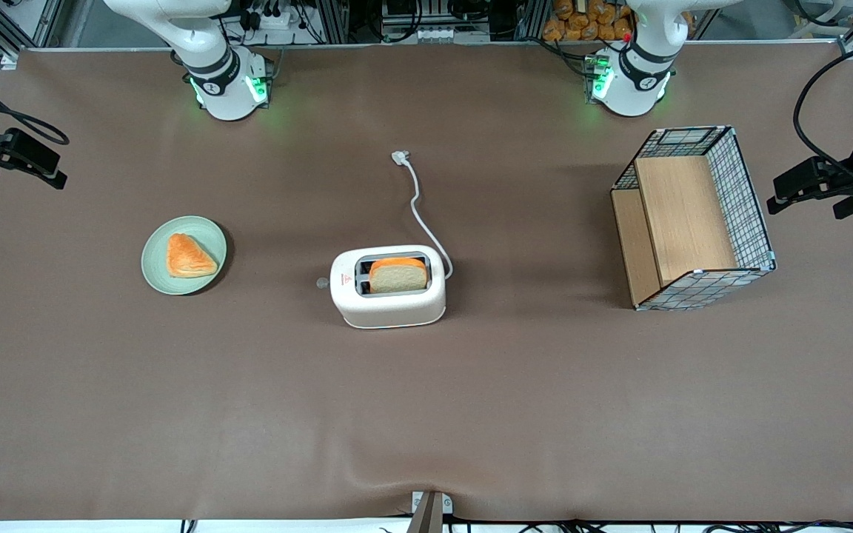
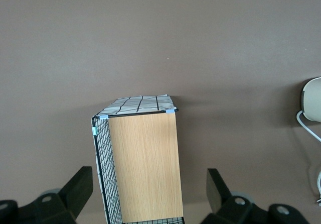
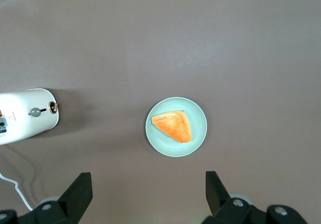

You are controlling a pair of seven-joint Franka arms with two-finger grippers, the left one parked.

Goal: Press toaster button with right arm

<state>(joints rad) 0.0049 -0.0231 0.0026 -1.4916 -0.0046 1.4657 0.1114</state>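
The cream-white toaster (image 1: 388, 302) stands mid-table with a bread slice (image 1: 397, 275) in one slot. Its tiny grey button (image 1: 322, 282) sticks out of the narrow end that faces the working arm's end of the table. The right wrist view shows that end of the toaster (image 3: 22, 126) and the button (image 3: 35, 112). My right gripper (image 3: 148, 184) is open and empty, high above the table, with its fingers (image 3: 80, 189) wide apart. It hangs over the area near the plate, well apart from the toaster. In the front view it shows as a dark shape (image 1: 23, 157) at the working arm's end.
A green plate (image 1: 156, 272) with a triangular pastry (image 1: 189, 256) lies between the toaster and the working arm's end, also seen from the wrist (image 3: 198, 133). The white cord (image 1: 419, 211) runs from the toaster toward the arm bases. A wire-and-wood basket (image 1: 693, 222) stands toward the parked arm's end.
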